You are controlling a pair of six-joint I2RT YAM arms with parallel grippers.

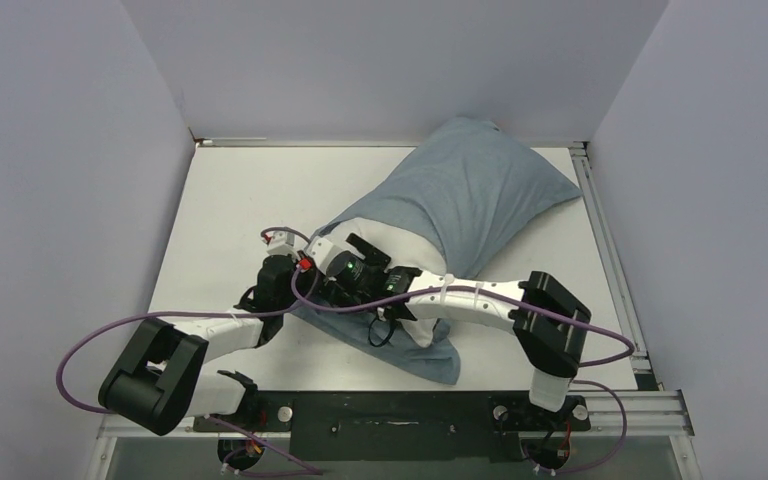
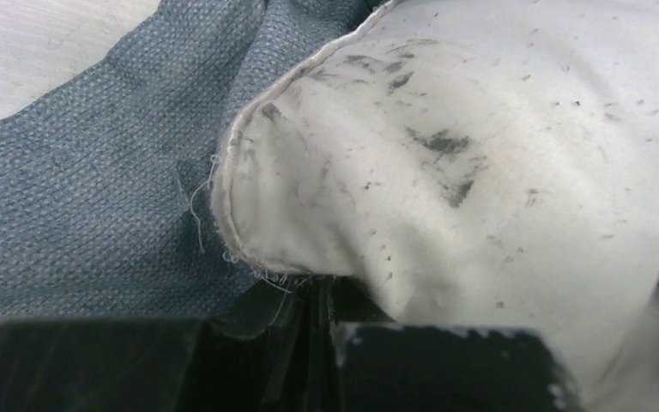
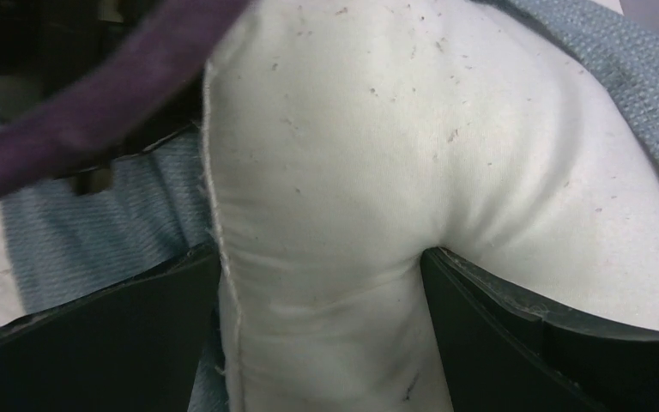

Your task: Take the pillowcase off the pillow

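- pillowcase (image 1: pixel 470 190), grey-blue face up, lies diagonally on the surface (image 1: pixel 230 200), from the far right corner toward the middle of the near edge.
- White pillow (image 3: pixel 352 172) end sticks out of its mouth near mid-surface.
- Right hand (image 3: pixel 326 292): wide open and closing, that pillow end between the fingers.
- Left hand (image 2: pixel 317 343): fingers almost together by the pillow's seamed corner; can't tell if it holds any cloth.

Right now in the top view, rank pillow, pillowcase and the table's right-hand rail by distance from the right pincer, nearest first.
1. pillow: between the right pincer's open fingers, mid-scene.
2. pillowcase: open mouth bunched right beside it, bulk lying back-right.
3. rail: along the far right edge, farthest.
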